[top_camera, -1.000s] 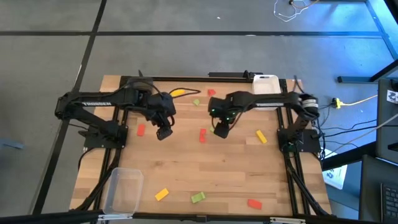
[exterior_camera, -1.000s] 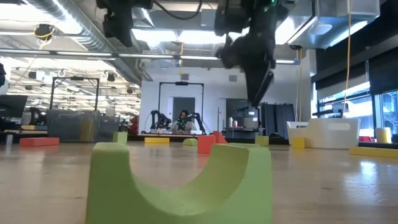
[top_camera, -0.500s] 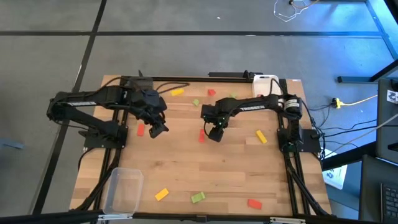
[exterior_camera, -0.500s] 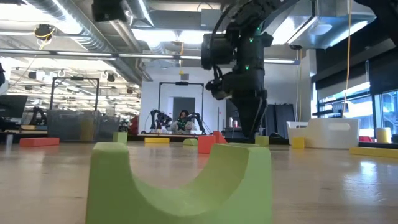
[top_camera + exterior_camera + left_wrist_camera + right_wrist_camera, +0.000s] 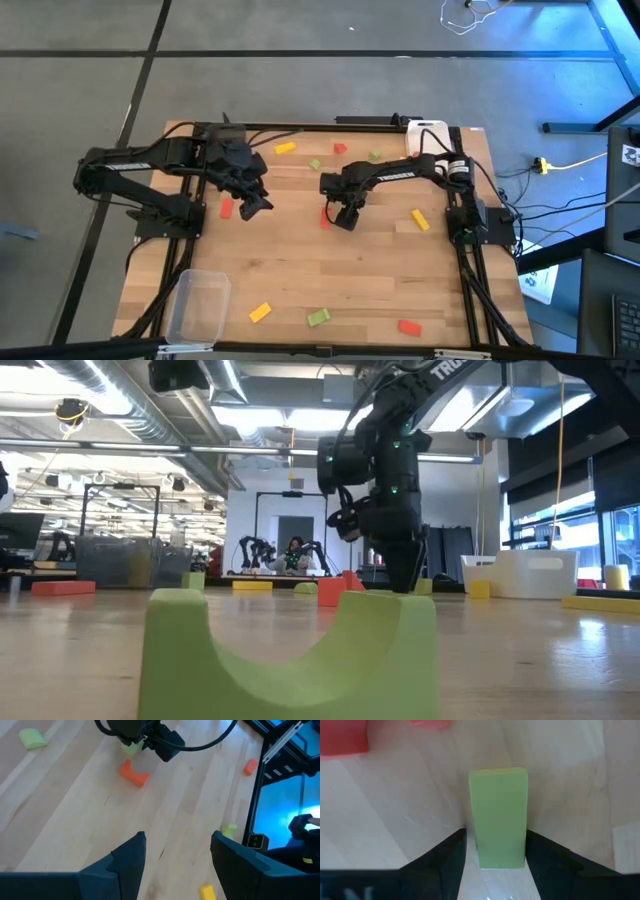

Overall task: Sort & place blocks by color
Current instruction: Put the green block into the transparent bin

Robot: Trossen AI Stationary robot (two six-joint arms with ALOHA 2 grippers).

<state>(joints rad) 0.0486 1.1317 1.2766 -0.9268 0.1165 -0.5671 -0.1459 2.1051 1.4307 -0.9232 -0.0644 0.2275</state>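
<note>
One light green block (image 5: 498, 817), a smooth rectangular bar, sat between the fingers of the right gripper (image 5: 343, 217) near the middle of the wooden counter (image 5: 340, 290). Its long axis ran straight out along the fingers, which were spread about as wide as the bar and seemed to touch both of its sides. A red block (image 5: 325, 220) lay just beside that gripper. The left gripper (image 5: 252, 205) hung wide and held nothing, just beside another red block (image 5: 226, 208). Nearest the low camera stood a matte green arch block (image 5: 290, 650).
</note>
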